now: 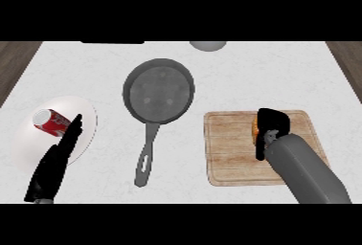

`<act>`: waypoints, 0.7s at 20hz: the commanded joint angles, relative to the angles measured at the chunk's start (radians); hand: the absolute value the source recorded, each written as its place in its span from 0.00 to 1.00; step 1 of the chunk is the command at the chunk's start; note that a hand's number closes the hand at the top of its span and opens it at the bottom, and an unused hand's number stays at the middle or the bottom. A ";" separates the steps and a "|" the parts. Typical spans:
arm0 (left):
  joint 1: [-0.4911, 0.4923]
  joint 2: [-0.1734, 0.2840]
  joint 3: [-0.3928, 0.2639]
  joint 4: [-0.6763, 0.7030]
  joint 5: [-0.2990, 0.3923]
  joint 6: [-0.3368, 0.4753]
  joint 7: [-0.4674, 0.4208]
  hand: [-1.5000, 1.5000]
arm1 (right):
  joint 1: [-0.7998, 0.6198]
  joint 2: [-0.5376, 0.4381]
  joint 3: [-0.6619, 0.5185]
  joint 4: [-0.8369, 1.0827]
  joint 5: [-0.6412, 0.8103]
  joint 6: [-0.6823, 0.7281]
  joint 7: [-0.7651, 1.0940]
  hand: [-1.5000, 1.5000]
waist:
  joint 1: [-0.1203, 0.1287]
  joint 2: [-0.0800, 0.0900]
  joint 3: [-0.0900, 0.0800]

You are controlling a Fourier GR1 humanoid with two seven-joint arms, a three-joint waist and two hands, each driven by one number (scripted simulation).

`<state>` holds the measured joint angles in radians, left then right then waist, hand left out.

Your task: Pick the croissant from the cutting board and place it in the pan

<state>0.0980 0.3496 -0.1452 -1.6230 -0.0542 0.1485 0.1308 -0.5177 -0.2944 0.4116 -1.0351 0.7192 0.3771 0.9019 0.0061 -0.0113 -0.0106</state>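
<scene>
1. The right robot hand [271, 125] sits at the right of the frame, over the upper middle of the cutting board [230, 148]. Its grey forearm rises from the lower right corner, slanting up and to the left.
2. The right robot hand points down at the board with its fingers curled over the croissant [254, 128], of which only a thin orange sliver shows at the hand's left edge.
3. The croissant is on the cutting board, well apart from the pan [159, 93].
4. The pan lies at the upper centre of the white worktop [283, 76], its handle running down toward the lower centre.
5. The left robot hand [60, 158] rests at the lower left, fingers straight and together, pointing up over a white plate [84, 107].
6. A red can [51, 122] lies on its side on that plate, just beside the fingertips.
</scene>
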 commanded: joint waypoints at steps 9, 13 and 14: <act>-0.006 -0.023 0.031 0.014 -0.009 -0.021 -0.011 0.50 | -0.057 0.043 -0.125 0.084 -0.089 -0.015 -0.305 1.00 | 0.007 0.014 0.011; -0.029 -0.038 0.039 0.042 -0.031 -0.025 -0.011 0.50 | -0.094 -0.032 -0.149 0.060 -0.027 -0.050 -0.369 1.00 | -0.001 0.012 0.011; 0.007 -0.031 0.037 -0.014 -0.015 -0.025 0.015 0.50 | -0.048 -0.062 -0.118 0.022 0.027 -0.148 -0.396 1.00 | -0.001 0.010 0.011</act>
<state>0.0860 0.3286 -0.1070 -1.6106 -0.0652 0.1179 0.1314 -0.5808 -0.3141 0.2801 -0.9694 0.6789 0.3301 0.5708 0.0076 -0.0004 -0.0013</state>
